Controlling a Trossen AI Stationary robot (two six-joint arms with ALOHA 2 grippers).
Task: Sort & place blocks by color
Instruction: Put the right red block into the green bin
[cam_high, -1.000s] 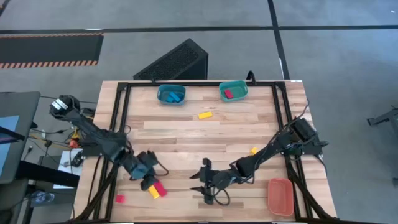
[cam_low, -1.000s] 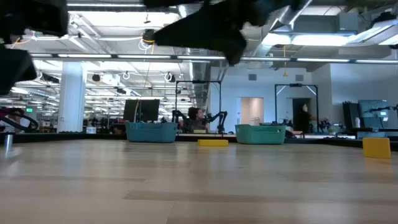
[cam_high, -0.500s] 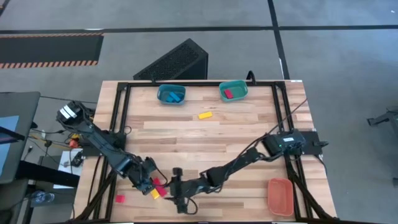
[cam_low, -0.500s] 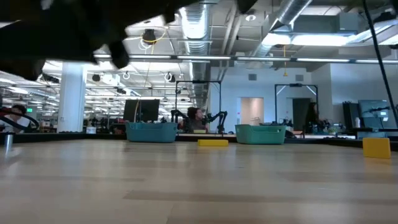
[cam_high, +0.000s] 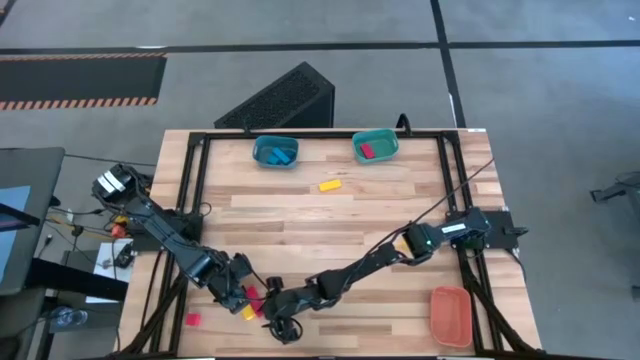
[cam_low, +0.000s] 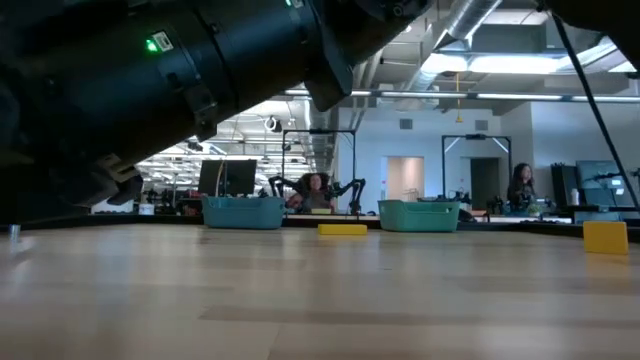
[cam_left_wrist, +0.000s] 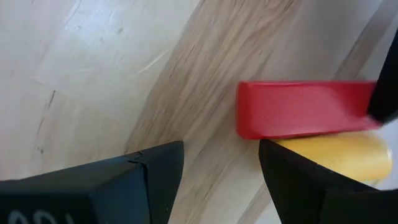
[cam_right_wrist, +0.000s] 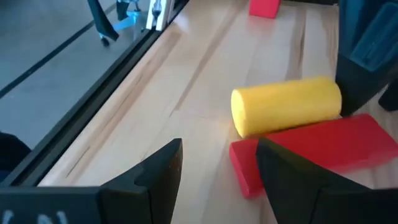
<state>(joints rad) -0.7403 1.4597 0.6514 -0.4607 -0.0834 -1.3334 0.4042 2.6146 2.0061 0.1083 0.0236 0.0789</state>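
A red bar (cam_high: 254, 295) and a yellow cylinder block (cam_high: 247, 312) lie side by side on the table near its front left. My left gripper (cam_high: 238, 292) is open just left of them; in its wrist view (cam_left_wrist: 221, 155) the red bar (cam_left_wrist: 305, 109) and yellow cylinder (cam_left_wrist: 339, 155) lie just past the fingertips. My right gripper (cam_high: 273, 308) is open just right of them; its wrist view (cam_right_wrist: 217, 152) shows the yellow cylinder (cam_right_wrist: 286, 106) and red bar (cam_right_wrist: 311, 155) close ahead. A small red cube (cam_high: 192, 320) lies farther left. A yellow bar (cam_high: 330, 185) lies at mid-table. My left gripper has one finger (cam_left_wrist: 298, 180) in front of the yellow cylinder; I cannot tell whether it touches it. My right gripper has one finger (cam_right_wrist: 292, 180) in front of the red bar's near end (cam_right_wrist: 249, 171); I cannot tell whether it touches it.
A blue bin (cam_high: 275, 152) with blue blocks and a teal bin (cam_high: 375, 147) with a red block stand at the far edge. An orange bin (cam_high: 450, 315) stands at the front right. A yellow cube (cam_low: 605, 237) lies on the right. The black table frame (cam_high: 190, 190) runs along the sides.
My right gripper has swept toward the table's left edge and a little nearer, ending beside the red and yellow blocks. My left gripper has moved a little toward the near edge, closer to the same blocks.
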